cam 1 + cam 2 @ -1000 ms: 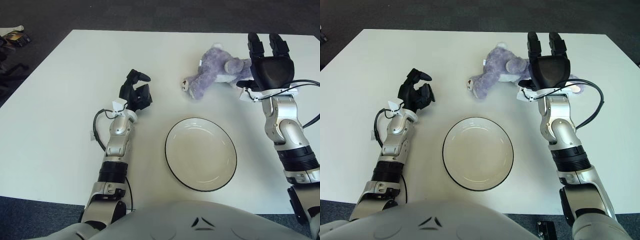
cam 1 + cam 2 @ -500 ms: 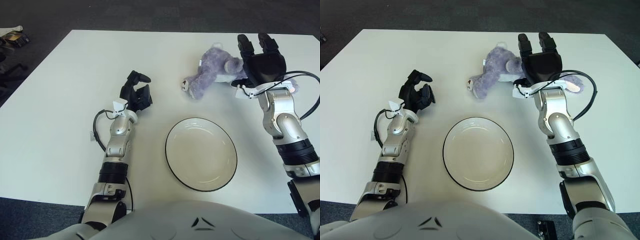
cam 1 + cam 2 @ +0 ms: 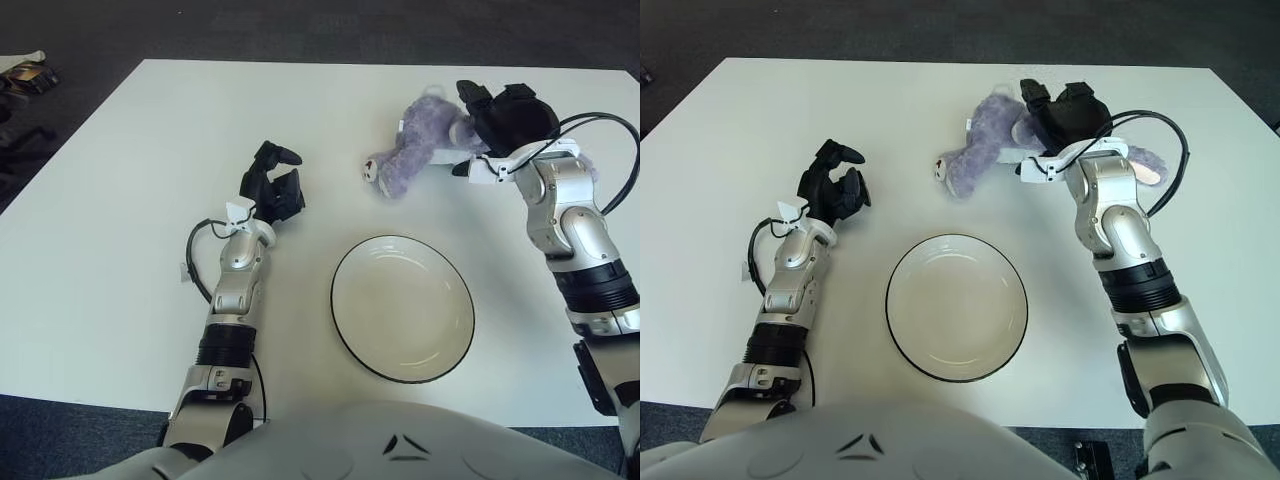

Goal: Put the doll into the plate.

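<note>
A purple plush doll (image 3: 408,155) lies on its side on the white table, at the back right. My right hand (image 3: 505,118) is tipped forward over the doll's right half, hiding that part; its fingers (image 3: 470,95) reach across the plush, spread and not closed around it. A round white plate (image 3: 402,310) with a dark rim lies empty in the middle, nearer to me than the doll. My left hand (image 3: 272,185) shows left of the plate, its fingers curled and holding nothing.
The white table (image 3: 120,200) ends in dark carpet on the far and left sides. A black cable (image 3: 610,130) loops off my right wrist. Small items (image 3: 25,72) lie on the floor at the far left.
My right hand has moved left and tipped down from upright beside the doll onto it. The doll, the plate and my left hand have not moved.
</note>
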Controlling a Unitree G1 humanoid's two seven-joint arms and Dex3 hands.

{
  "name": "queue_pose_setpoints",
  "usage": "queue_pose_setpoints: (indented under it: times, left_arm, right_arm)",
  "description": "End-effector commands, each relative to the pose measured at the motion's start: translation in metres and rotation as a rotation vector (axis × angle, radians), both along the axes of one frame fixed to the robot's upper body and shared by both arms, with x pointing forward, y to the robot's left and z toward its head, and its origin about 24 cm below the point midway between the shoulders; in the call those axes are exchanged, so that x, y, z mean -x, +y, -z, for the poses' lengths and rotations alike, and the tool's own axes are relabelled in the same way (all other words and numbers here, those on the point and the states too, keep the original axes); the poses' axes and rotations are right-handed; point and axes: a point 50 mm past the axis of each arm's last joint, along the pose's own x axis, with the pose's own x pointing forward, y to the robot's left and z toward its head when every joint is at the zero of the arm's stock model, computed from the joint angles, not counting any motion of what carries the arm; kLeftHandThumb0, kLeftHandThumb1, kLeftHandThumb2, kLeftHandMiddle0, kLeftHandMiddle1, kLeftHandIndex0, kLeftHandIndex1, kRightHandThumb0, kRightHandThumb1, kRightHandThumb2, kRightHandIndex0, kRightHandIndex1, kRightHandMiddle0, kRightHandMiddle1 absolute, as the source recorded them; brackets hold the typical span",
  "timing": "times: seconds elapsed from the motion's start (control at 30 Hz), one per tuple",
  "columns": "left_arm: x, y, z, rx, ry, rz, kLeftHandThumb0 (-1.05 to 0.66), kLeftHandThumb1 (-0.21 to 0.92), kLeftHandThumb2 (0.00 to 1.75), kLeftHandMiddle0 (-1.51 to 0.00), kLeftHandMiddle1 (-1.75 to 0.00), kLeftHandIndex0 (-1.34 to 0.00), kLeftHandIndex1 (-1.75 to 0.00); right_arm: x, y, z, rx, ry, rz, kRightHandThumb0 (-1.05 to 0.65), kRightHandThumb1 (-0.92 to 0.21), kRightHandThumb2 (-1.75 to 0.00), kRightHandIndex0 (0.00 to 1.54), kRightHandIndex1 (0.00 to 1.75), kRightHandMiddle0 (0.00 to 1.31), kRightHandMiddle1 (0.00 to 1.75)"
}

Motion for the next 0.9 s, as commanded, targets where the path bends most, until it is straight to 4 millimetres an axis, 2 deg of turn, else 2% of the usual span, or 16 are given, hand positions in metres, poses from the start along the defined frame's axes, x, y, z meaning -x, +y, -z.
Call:
queue_pose_setpoints:
  times: [0.0, 0.27, 0.47, 0.87]
  left_arm:
    - [0.009, 0.000, 0.020, 0.017, 0.069, -0.004, -0.39, 0.66, 0.87, -1.10, -1.75, -0.35, -1.75]
    - [0.009, 0.000, 0.020, 0.019, 0.061, 0.000, -0.38, 0.66, 0.87, -1.11, -1.75, -0.35, -1.75]
    - [0.010, 0.000, 0.020, 0.020, 0.053, 0.003, -0.38, 0.67, 0.87, -1.11, -1.75, -0.35, -1.75]
    - [0.009, 0.001, 0.020, 0.016, 0.048, 0.003, -0.38, 0.67, 0.86, -1.08, -1.75, -0.34, -1.75]
  right_arm:
    - [-0.001, 0.001, -0.010, -0.003, 0.011, -0.002, -1.04, -0.79, -0.21, 0.22, 1.72, 0.00, 0.20]
    - [-0.007, 0.000, -0.010, -0.038, 0.032, -0.017, -1.05, -0.81, -0.19, 0.31, 1.74, 0.00, 0.26]
    - [-0.008, 0.000, -0.009, -0.075, 0.048, -0.032, -1.05, -0.79, -0.16, 0.40, 1.75, 0.00, 0.41]
    - [-0.020, -0.003, -0.005, -0.100, 0.089, -0.007, -1.05, -0.80, -0.15, 0.52, 1.75, 0.00, 0.43]
